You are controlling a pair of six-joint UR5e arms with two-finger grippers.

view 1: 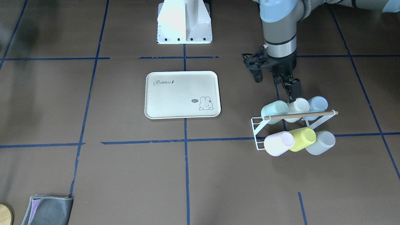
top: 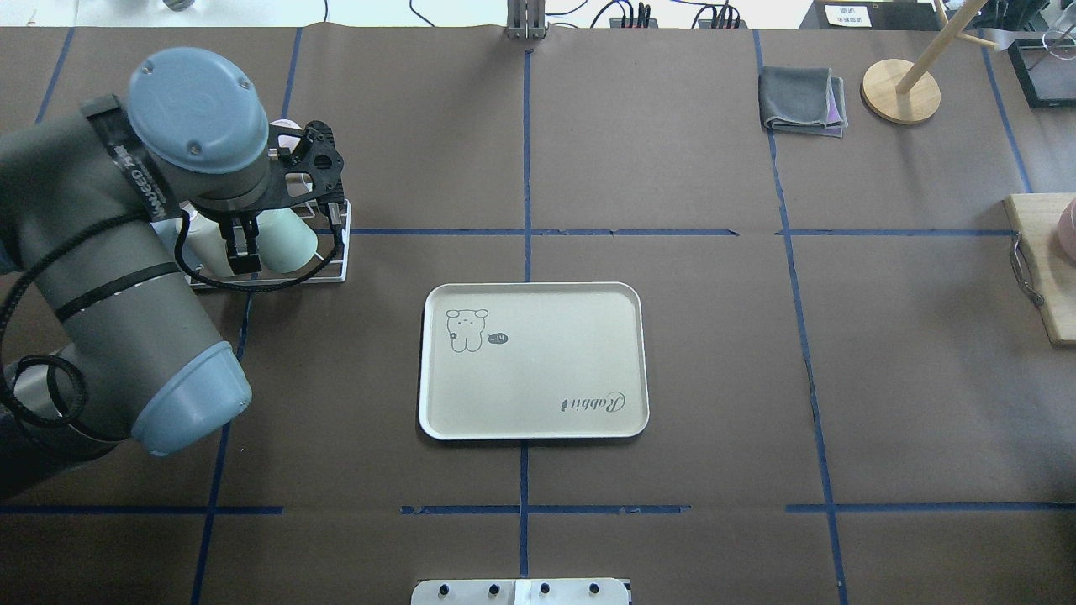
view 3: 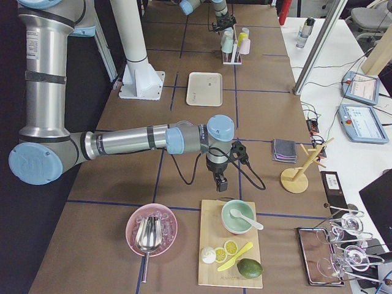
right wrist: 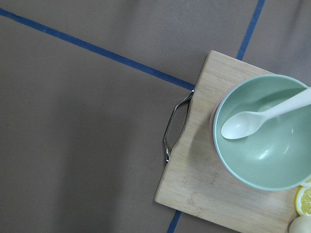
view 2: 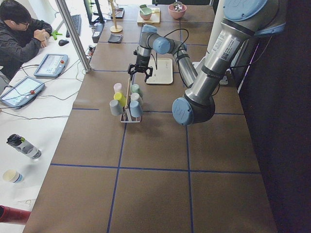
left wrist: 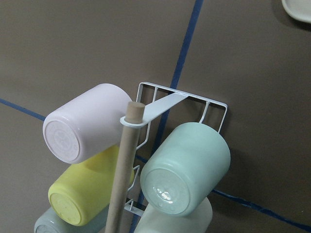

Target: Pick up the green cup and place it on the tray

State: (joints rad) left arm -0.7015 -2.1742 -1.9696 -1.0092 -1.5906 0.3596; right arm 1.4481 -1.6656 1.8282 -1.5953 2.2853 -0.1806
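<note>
Your brown, blue-taped table (top: 714, 378) carries the tray (top: 555, 370) at its middle, a wire rack (left wrist: 165, 104) on the robot's left, and a folded cloth (top: 800, 101), wooden stand (top: 900, 91) and cutting board (top: 1042, 252) on its right.

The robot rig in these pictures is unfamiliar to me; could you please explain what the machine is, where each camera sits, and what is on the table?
It is two robot arms at one brown table, each ending in a two-finger gripper. Four fixed cameras watch: one faces the robot, one looks over its shoulders, and one sits at each table end. Two more ride on the wrists.

The left gripper hangs over a white wire rack holding six tilted pastel cups. The pale green cup is in the row on the robot's side, at the end nearest the cream tray, which has nothing on it.

The right gripper hovers far off, near a wooden board bearing a green bowl with a white spoon. Neither gripper appears to hold anything.
</note>
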